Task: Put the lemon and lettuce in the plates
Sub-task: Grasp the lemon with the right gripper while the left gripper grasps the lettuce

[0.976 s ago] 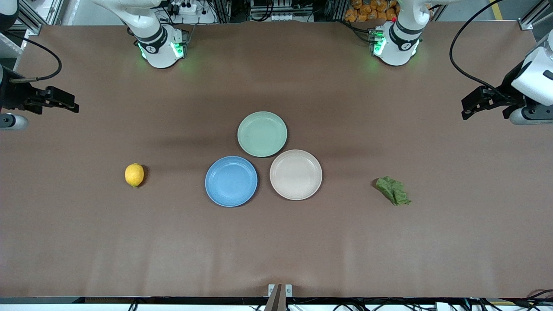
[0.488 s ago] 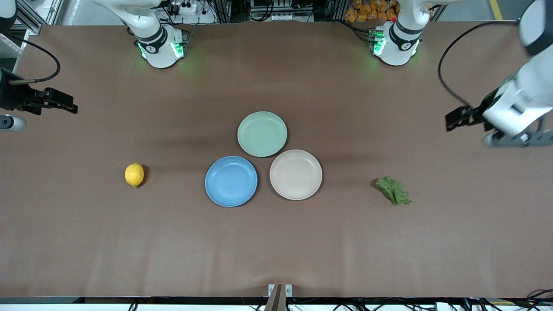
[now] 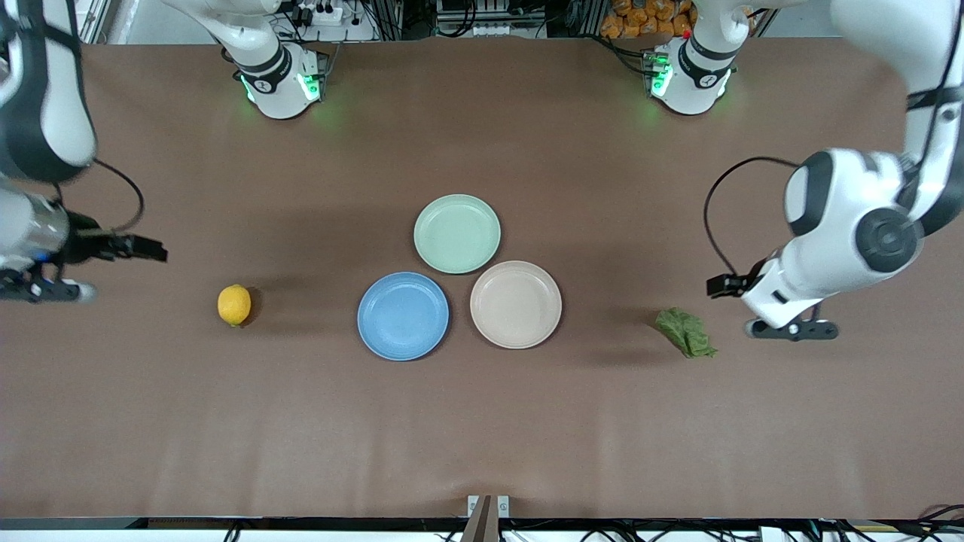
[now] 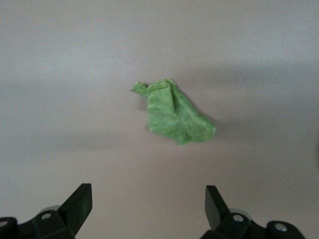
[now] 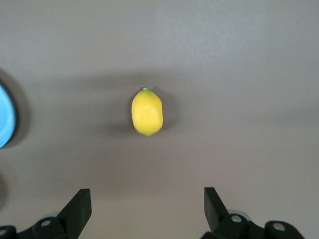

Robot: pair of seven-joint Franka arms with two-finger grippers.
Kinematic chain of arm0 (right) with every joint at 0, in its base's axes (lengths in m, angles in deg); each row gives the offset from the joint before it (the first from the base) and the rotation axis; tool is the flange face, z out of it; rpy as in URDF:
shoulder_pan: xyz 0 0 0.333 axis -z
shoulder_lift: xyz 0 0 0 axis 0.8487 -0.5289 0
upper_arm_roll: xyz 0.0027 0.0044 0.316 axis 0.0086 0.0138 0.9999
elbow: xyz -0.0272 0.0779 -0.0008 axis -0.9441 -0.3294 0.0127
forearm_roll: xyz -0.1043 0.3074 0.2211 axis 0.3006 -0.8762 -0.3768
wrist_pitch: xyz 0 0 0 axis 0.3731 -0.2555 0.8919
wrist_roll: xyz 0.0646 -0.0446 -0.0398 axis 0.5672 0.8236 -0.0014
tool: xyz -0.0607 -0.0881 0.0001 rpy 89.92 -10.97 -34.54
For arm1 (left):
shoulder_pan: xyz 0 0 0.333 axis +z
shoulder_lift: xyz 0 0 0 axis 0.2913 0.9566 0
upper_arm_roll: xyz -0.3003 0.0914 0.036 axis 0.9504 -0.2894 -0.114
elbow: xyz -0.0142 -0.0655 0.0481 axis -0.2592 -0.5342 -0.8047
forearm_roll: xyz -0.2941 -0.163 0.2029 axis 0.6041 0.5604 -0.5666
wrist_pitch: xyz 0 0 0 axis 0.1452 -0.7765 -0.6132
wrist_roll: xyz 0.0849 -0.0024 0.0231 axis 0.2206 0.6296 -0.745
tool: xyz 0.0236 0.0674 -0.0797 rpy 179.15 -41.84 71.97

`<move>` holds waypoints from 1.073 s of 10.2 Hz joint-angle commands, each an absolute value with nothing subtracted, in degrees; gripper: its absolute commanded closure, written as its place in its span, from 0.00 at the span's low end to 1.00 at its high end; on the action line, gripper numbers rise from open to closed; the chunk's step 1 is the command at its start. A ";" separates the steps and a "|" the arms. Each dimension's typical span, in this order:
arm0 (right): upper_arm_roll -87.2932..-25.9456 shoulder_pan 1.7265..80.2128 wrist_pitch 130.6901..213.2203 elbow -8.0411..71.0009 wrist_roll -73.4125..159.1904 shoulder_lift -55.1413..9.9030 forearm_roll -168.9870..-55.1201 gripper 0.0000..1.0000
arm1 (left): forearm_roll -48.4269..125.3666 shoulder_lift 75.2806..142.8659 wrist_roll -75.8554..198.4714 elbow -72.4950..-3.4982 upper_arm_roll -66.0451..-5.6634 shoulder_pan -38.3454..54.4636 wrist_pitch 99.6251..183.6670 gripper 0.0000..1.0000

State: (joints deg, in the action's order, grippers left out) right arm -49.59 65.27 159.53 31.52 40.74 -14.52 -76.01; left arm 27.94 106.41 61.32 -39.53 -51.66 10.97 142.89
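Both hands hang wide open and empty over the bare tabletop (image 3: 482, 421), the left hand (image 4: 147, 201) near the lettuce (image 3: 685, 332), the right hand (image 5: 147, 204) near the lemon (image 3: 234, 305).

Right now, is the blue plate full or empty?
Empty. The blue plate shows only its bare inside. The lemon lies on the table toward the right arm's end, apart from the plate.

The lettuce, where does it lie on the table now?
In the front view the lettuce lies flat on the bare table toward the left arm's end, beside the beige-pink plate. The open left gripper is close by it.
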 commanded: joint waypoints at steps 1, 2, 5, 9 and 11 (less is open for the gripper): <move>-48.80 65.45 164.15 30.37 40.58 -22.15 -76.17 0.00 | 29.92 111.81 61.52 -39.54 -51.72 10.43 150.04 0.00; -48.80 64.93 166.09 30.37 40.58 -24.53 -76.09 0.00 | 29.92 113.84 61.52 -39.36 -51.72 10.26 152.86 0.00; -48.80 64.31 176.95 35.08 40.58 -28.95 -75.65 0.00 | 30.09 120.70 61.43 -38.74 -51.72 10.08 161.91 0.00; -48.80 64.48 185.09 38.98 40.58 -32.11 -75.65 0.00 | 29.22 123.44 62.04 -36.99 -51.81 9.55 164.32 0.89; -48.80 64.92 184.66 38.89 40.58 -32.73 -76.00 0.08 | 29.13 123.01 61.78 -36.90 -51.89 8.24 163.97 1.00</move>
State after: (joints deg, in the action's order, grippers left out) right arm -49.12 64.15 184.60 38.71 40.73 -32.70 -76.03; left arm 28.60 123.16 61.31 -37.61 -51.43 9.63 164.39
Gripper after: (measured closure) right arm 0.004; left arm 0.573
